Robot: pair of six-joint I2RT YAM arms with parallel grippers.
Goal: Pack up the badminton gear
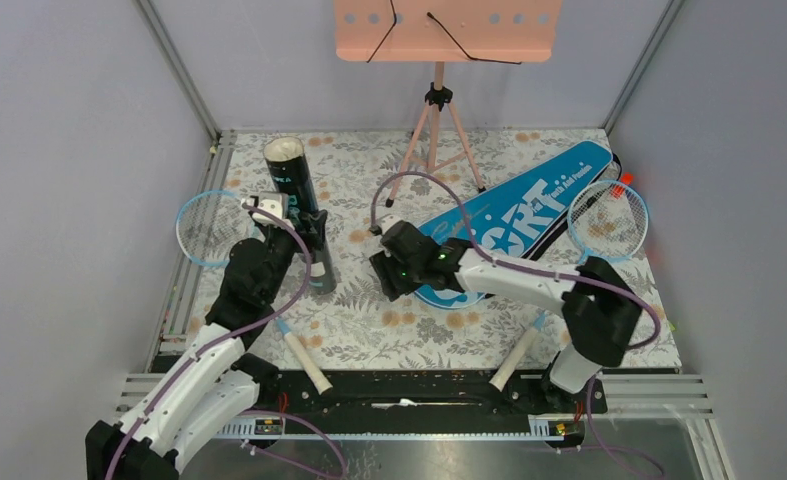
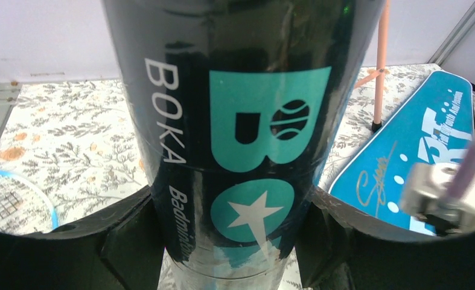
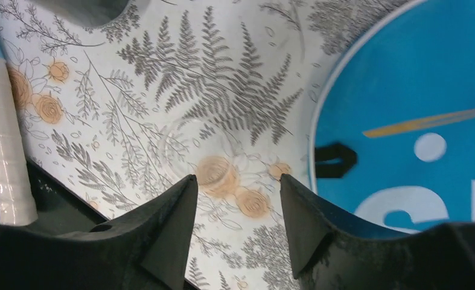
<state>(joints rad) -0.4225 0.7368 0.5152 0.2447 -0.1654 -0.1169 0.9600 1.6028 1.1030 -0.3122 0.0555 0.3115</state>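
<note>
Now: left jaws clamp the black tube (image 1: pixel 291 185), upright at the desk's (image 1: pixel 369 330) left. Right jaws parted, empty, over the desk; blue bag (image 1: pixel 529 212) just right of them, long axis running far-right. Right arm (image 1: pixel 529 280) nearer.

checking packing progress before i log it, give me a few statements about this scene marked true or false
1. The left fingers are clamped around the black cylindrical tube lettered BOKA. True.
2. The right fingers are gripping the blue fabric racket bag. False: they stand apart with nothing between them, over the floral tablecloth beside the bag.
3. Both rackets are zipped inside the bag. False: the light-blue-rimmed racket on the left and the one on the right both lie out on the cloth.
4. The pink tripod stand is at the far side of the table. True.
</note>
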